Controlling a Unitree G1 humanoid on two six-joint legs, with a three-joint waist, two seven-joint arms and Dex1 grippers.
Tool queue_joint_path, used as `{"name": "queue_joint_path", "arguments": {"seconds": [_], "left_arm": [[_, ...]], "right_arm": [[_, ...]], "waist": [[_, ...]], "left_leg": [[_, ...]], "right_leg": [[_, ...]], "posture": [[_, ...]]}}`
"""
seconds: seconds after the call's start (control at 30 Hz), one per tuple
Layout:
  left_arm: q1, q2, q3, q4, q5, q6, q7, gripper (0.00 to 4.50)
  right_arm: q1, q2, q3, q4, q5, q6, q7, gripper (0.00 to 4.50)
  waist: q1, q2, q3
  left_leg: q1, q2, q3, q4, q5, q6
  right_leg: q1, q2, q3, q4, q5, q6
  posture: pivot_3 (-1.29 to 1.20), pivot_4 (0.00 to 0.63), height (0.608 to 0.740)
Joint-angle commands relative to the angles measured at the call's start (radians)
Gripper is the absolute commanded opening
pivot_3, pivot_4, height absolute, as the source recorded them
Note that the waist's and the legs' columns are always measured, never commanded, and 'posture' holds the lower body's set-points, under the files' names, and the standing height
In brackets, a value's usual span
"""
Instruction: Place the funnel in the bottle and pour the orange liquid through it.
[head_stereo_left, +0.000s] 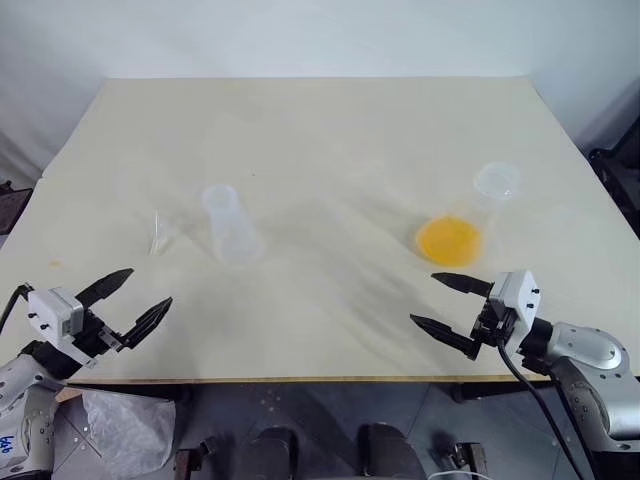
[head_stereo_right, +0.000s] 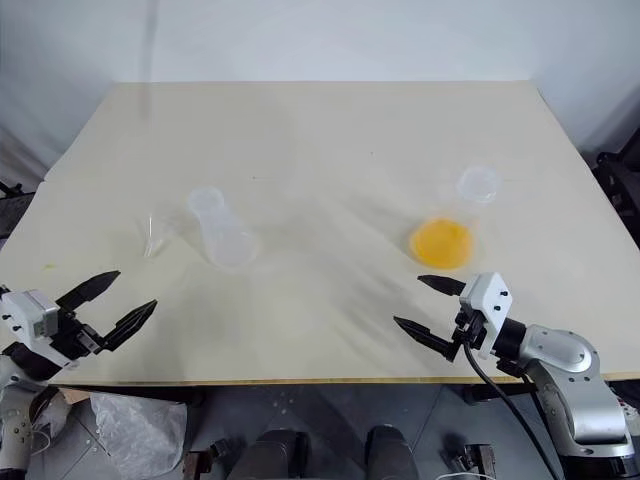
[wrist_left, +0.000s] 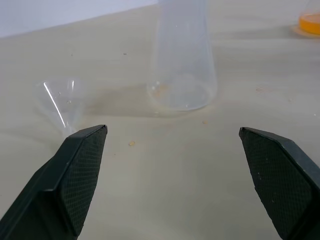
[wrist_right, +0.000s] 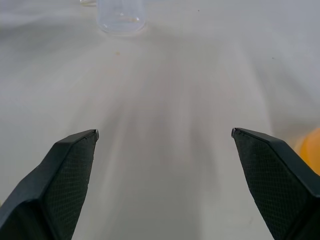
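Pale and cream-coloured, the counter (head_stereo_left: 330, 130) stretches back to a plain light wall, and on it stand two clear flask-shaped containers and one small funnel. From the head views, the bottle (head_stereo_left: 231, 226) stands upright on the left half of the counter, empty, with the funnel (head_stereo_left: 161, 232) just beside it on its left, apart from it and lying tilted on the surface. Well apart on the right half stands the larger flask (head_stereo_left: 468, 215), upright, with the orange liquid (head_stereo_left: 448, 240) pooled in its wide base. The left claw (head_stereo_left: 124, 304) hangs at the near left edge and the right claw (head_stereo_left: 447, 303) at the near right edge, each with its two black fingers spread wide and gripping nothing. The left wrist view adds a close look: the bottle's inside is dry, and small crumbs dot the counter near its base. The right wrist view catches a sliver of orange at its edge.
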Motion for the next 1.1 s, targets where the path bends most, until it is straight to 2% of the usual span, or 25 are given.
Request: {"name": "queue_joint_path", "arguments": {"seconds": [0.03, 0.17, 0.37, 0.5, 0.63, 0.77, 0.9, 0.97, 1.1], "left_arm": [[0.004, 0.021, 0.020, -0.031, -0.019, 0.008, -0.004, 4.50], [-0.014, 0.028, 0.026, -0.037, -0.004, 0.097, 0.095, 4.50], [0.003, 0.026, 0.023, -0.086, 0.018, 0.111, 0.148, 4.50], [0.030, 0.018, 0.076, -0.119, -0.048, 0.152, 0.152, 4.50], [0.139, -0.018, 0.145, -0.212, -0.084, 0.197, 0.193, 4.50], [0.266, -0.060, 0.211, -0.267, -0.127, 0.175, 0.143, 4.50], [0.335, -0.063, 0.242, -0.313, -0.159, 0.178, 0.101, 4.50], [0.327, -0.048, 0.238, -0.341, -0.172, 0.201, 0.105, 4.50], [0.213, 0.005, 0.177, -0.363, -0.172, 0.274, 0.164, 4.50]], "right_arm": [[0.005, -0.013, -0.036, -0.020, 0.011, -0.025, 0.002, 4.48], [0.001, -0.007, -0.030, -0.021, 0.009, -0.025, -0.002, 4.48], [-0.030, -0.003, -0.009, -0.007, 0.006, -0.025, 0.005, 4.48], [-0.074, -0.004, 0.023, 0.022, 0.017, -0.012, 0.037, 4.48], [-0.147, -0.010, 0.058, 0.098, 0.024, -0.010, 0.098, 4.48], [-0.245, -0.007, 0.095, 0.194, 0.010, -0.022, 0.161, 4.48], [-0.307, 0.006, 0.111, 0.251, -0.002, -0.039, 0.182, 4.48], [-0.324, 0.011, 0.118, 0.258, 0.001, -0.039, 0.190, 4.48], [-0.332, 0.010, 0.126, 0.243, 0.006, -0.041, 0.206, 4.48]], "waist": [[0.000, 0.000, 0.000], [0.000, 0.000, 0.000], [-0.001, 0.000, 0.000], [-0.003, 0.000, 0.000], [-0.007, 0.000, 0.000], [-0.005, 0.000, 0.000], [0.002, 0.000, 0.001], [0.005, 0.000, 0.001], [0.007, 0.000, 0.001]], "left_leg": [[0.000, 0.000, 0.000, 0.000, 0.000, 0.000], [0.000, 0.000, 0.000, 0.000, 0.000, 0.000], [0.000, 0.000, 0.000, 0.000, 0.000, 0.000], [0.000, 0.001, 0.000, 0.000, 0.000, 0.000], [0.000, 0.001, 0.000, 0.001, 0.000, 0.000], [0.000, 0.001, 0.001, 0.001, -0.001, 0.000], [0.000, 0.002, -0.001, 0.003, -0.001, 0.000], [0.000, 0.001, -0.003, 0.004, -0.001, 0.000], [0.000, 0.001, -0.009, 0.005, -0.002, -0.001]], "right_leg": [[0.000, 0.000, 0.000, 0.000, 0.000, 0.000], [0.000, 0.000, 0.000, 0.000, 0.000, 0.000], [0.000, 0.000, 0.000, 0.001, 0.000, 0.000], [0.000, 0.000, 0.000, 0.001, 0.000, 0.000], [0.000, -0.001, 0.001, 0.000, 0.000, 0.000], [0.000, -0.001, 0.001, -0.001, 0.000, 0.000], [0.002, -0.001, 0.001, -0.001, 0.000, -0.001], [0.004, -0.002, 0.002, -0.003, 0.000, -0.001], [0.009, -0.001, 0.001, -0.006, 0.000, -0.001]], "posture": [[0.00, 0.150, 0.740], [0.00, 0.150, 0.740], [0.00, 0.150, 0.740], [0.00, 0.150, 0.740], [0.00, 0.150, 0.740], [0.00, 0.150, 0.740], [0.00, 0.150, 0.740], [0.00, 0.150, 0.740], [0.00, 0.150, 0.740]]}}
